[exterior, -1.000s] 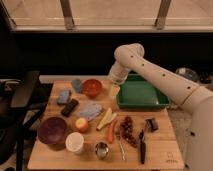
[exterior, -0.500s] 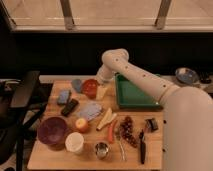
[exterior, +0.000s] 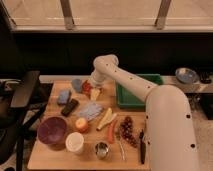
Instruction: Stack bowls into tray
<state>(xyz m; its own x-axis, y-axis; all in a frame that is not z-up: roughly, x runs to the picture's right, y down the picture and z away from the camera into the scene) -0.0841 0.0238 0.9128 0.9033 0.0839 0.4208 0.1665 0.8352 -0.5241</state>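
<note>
The smaller orange-red bowl (exterior: 86, 88) sits at the back of the wooden table, mostly covered by my gripper (exterior: 94, 87), which is down right at it. The larger dark purple bowl (exterior: 52, 130) stands at the front left, far from the gripper. The green tray (exterior: 134, 98) is at the back right; my white arm (exterior: 150, 95) crosses in front of it and hides much of it. The part of the tray that shows holds nothing.
A white cup (exterior: 75, 142) and a steel cup (exterior: 101, 149) stand at the front edge. Sponge (exterior: 64, 96), dark block (exterior: 70, 106), cloth (exterior: 91, 110), orange fruit (exterior: 81, 124), banana (exterior: 105, 118), carrot (exterior: 111, 134), grapes (exterior: 127, 129) and knife (exterior: 142, 145) lie across the table. A chair (exterior: 20, 100) stands on the left.
My arm has swung left from beside the tray to the orange-red bowl. The gripper now covers most of the bowl. Nothing else moved.
</note>
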